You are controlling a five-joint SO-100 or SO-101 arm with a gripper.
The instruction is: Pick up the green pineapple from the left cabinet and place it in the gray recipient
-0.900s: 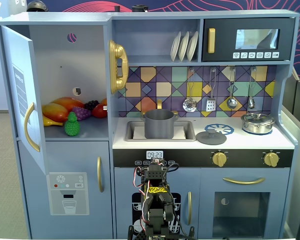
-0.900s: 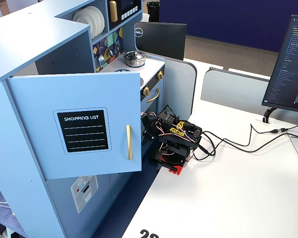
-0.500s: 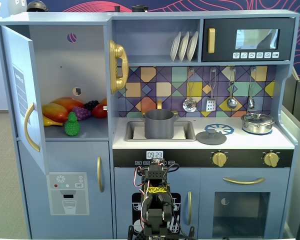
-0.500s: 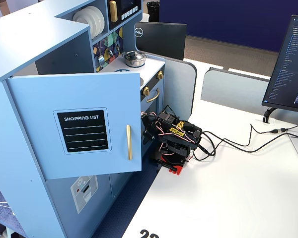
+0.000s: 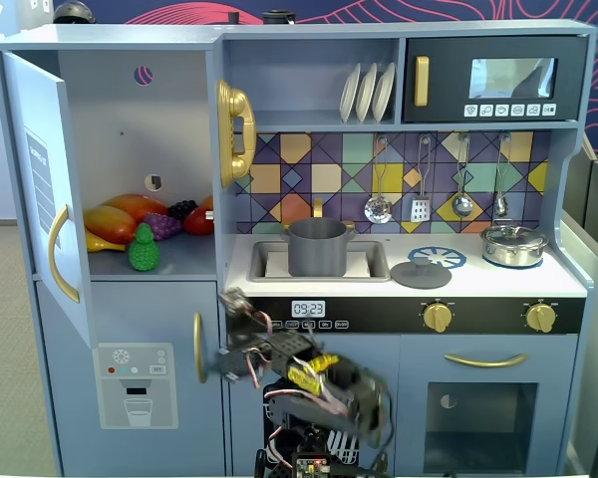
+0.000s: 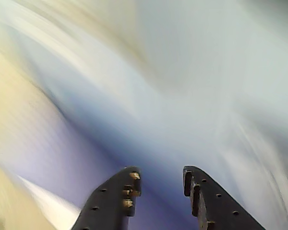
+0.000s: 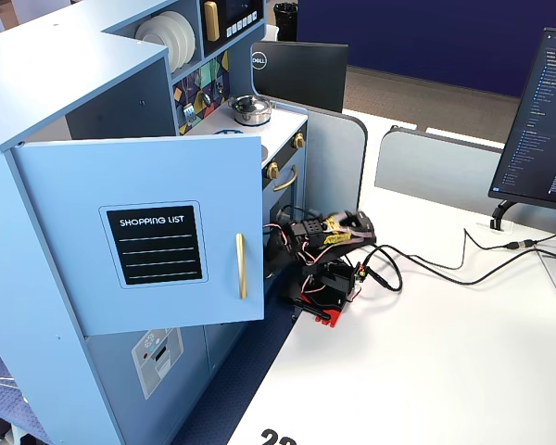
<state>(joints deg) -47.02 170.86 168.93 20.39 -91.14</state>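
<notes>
While the left cabinet stands with its door swung wide, the green pineapple sits on the shelf inside, at the near edge, just in front of purple grapes and a heap of orange and red toy fruit. To its right in a fixed view, the gray recipient stands in the sink of the play kitchen. Below it the oven clock reads "09:23". Seen from the side in a fixed view, the outer face of the cabinet door carries a black panel lettered "SHOPPING LIST", and a dark laptop lid at the far end of the white tabletop shows a round Dell badge. The arm is folded low in front of the kitchen. In the wrist view the hand has its two dark fingers spread apart with nothing between them, against a blurred background.
</notes>
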